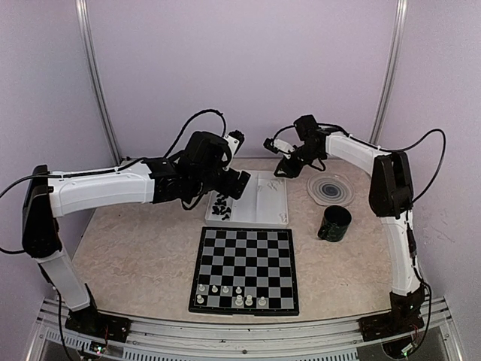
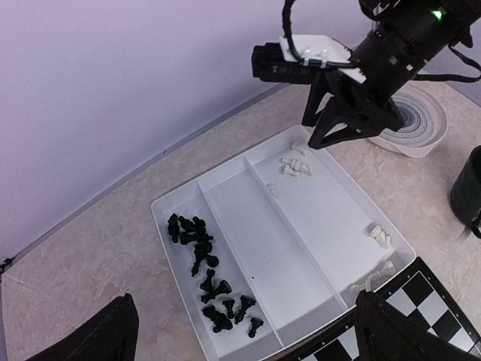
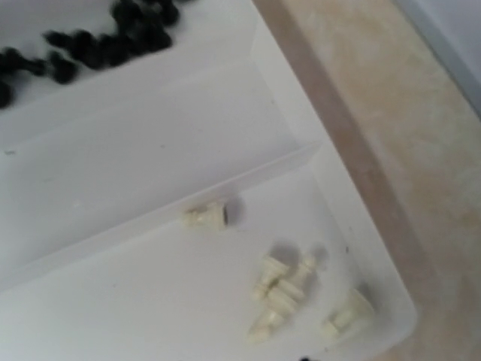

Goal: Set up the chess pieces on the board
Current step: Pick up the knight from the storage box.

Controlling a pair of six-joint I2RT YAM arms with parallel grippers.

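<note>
Over tray (image 1: 269, 209): left gripper (image 1: 233, 186), right gripper (image 1: 279, 171)

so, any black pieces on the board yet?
No, only white pieces stand on the board, along its near rows; the black pieces lie in the tray.

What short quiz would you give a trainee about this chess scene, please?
1. True or false: the white pieces on the chessboard stand in its near rows.
2. Seen from the top camera, which compartment of the white tray holds the black pieces? A left, B middle, C right.
3. Fill in: the right gripper hovers above ___ pieces lying in the tray.
Key: 1 true; 2 A; 3 white.
</note>
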